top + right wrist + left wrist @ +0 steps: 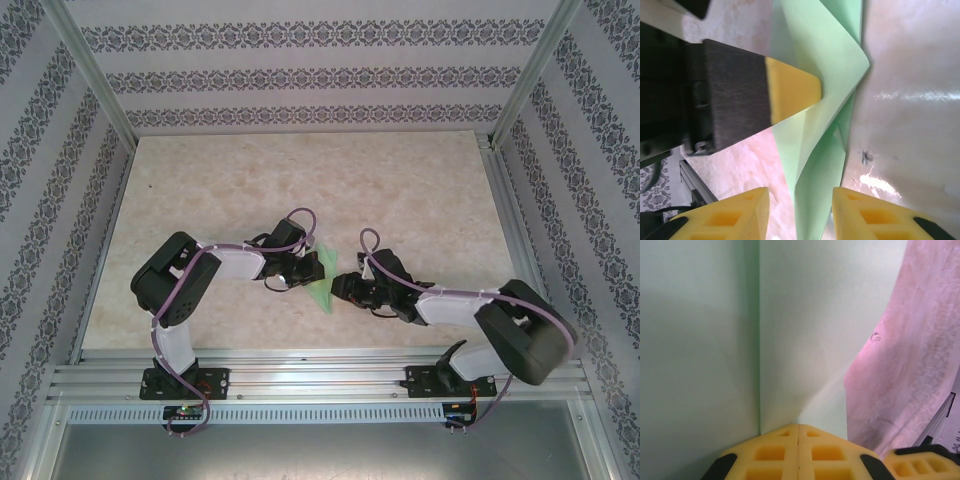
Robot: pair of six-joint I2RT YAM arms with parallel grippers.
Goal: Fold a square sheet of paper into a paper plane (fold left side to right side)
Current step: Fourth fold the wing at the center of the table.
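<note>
My left end effector (798,434) is clamping the sheet of paper (805,330), its yellow fingers pressing together on a crease (the fold line is running straight up from between them). My right end effector (800,202) is standing with its fingers apart, the green sheet passing between them. The folded sheet is sitting over the desk (910,65), between the two arms.

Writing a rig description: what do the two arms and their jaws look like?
The left arm and right arm match: black joint housings, white link covers, a lilac cable along each. The jaws are black with yellow tips with square pockets.
</note>
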